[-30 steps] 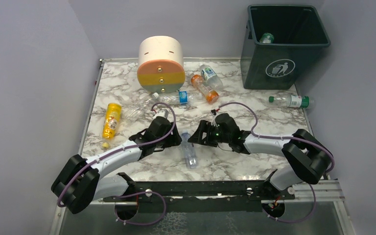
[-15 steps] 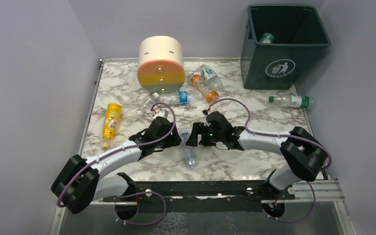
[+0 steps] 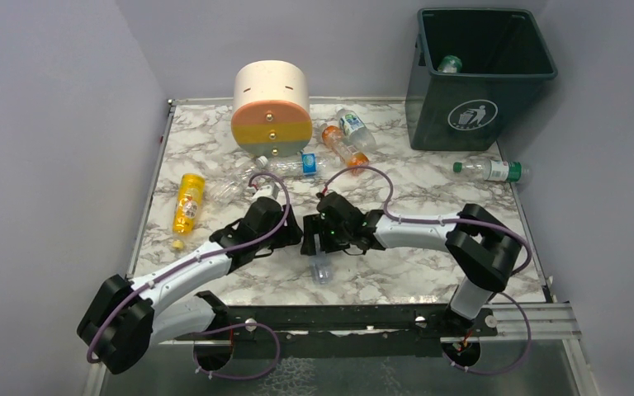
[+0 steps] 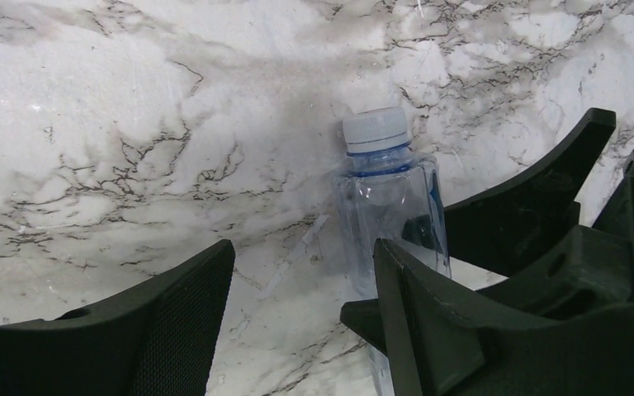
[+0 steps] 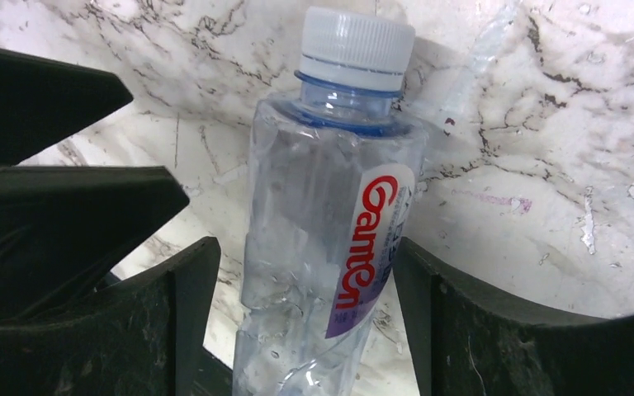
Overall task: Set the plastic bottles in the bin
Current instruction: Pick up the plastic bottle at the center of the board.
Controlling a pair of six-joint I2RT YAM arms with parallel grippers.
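Where the two arms meet mid-table, the left gripper [image 4: 297, 322] is spread open over the bare marble table [image 4: 91, 124], with a clear bottle [image 5: 322, 247] lying just beside one finger. The right gripper [image 5: 314, 330] straddles that bottle, open and not clamped. Far right, the bin [image 3: 437, 107] holds a second bottle [image 3: 450, 63].

Plain lilac walls [image 3: 49, 124] close in a white, grey-veined marble surface [image 3: 413, 272] on three sides; a black rail [image 3: 338, 318] runs along its near edge.
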